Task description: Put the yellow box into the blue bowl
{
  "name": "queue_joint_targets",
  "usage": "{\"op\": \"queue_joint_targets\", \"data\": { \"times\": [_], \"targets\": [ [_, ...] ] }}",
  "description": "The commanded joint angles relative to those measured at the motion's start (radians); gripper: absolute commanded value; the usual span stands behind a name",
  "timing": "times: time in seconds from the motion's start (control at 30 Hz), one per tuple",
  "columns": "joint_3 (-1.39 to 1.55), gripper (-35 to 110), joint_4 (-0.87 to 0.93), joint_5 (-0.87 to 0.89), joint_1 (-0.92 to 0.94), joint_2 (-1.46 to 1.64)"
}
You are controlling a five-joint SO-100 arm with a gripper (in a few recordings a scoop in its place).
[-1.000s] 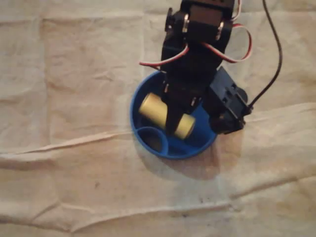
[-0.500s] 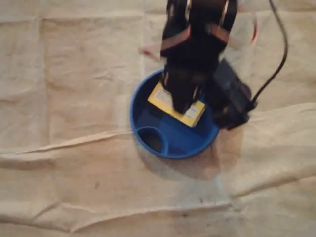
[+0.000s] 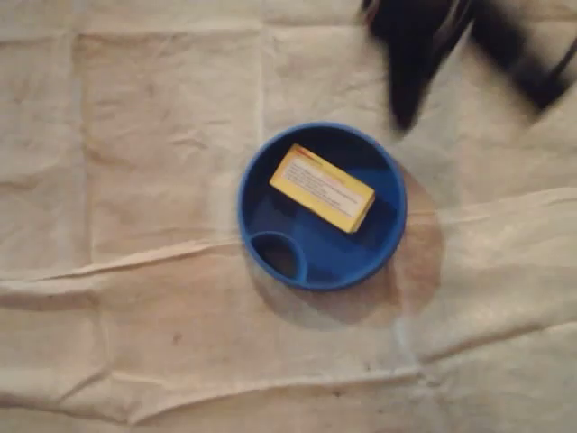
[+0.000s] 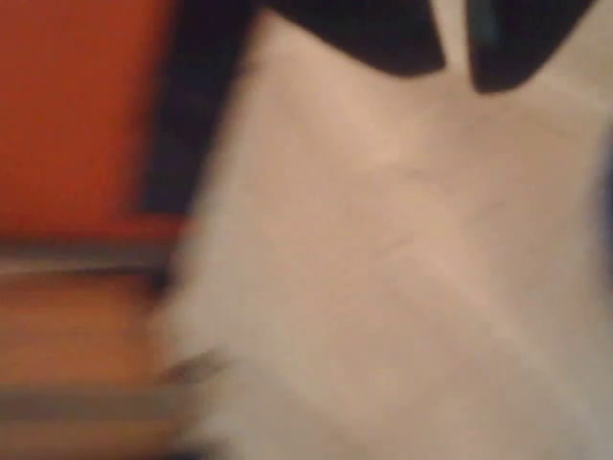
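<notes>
Fingers [image 4: 383, 38] show in the wrist view as two dark, smeared shapes at the top edge with only a thin pale slit between them. The blur is strong, so I cannot tell how far they are opened. I can say that they grasp nothing, and only the pale cloth [image 4: 383, 287] lies under them. In the overhead view the gripper [image 3: 404, 108] is a dark streak near the top edge, outside the blue bowl [image 3: 243, 216] and above its upper right rim. The yellow box [image 3: 322, 188] lies from it toward the lower left, flat on the floor of the bowl with its printed face up. Its long axis runs from upper left to lower right, and it sits apart from the small round pocket [image 3: 278, 255] at the lower left of the bowl. Nothing touches the box. To my judgement the placing is done, and the coming move is only to bring the arm away. If I had to grasp again, I would turn the wrist so the fingers close across the short side of that diagonal.
</notes>
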Motion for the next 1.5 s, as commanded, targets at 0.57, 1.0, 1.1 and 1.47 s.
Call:
{"op": "queue_joint_targets", "data": {
  "times": [0.57, 1.0, 1.1, 1.47],
  "targets": [
    [-0.025, 0, 0.006, 0.002, -0.114, 0.468],
    [0.629, 0, -0.002, -0.002, -0.114, 0.951],
    [0.813, 0, -0.006, -0.012, -0.114, 1.074],
    [1.301, 0, -0.087, -0.133, -0.114, 1.460]
  ]
}}
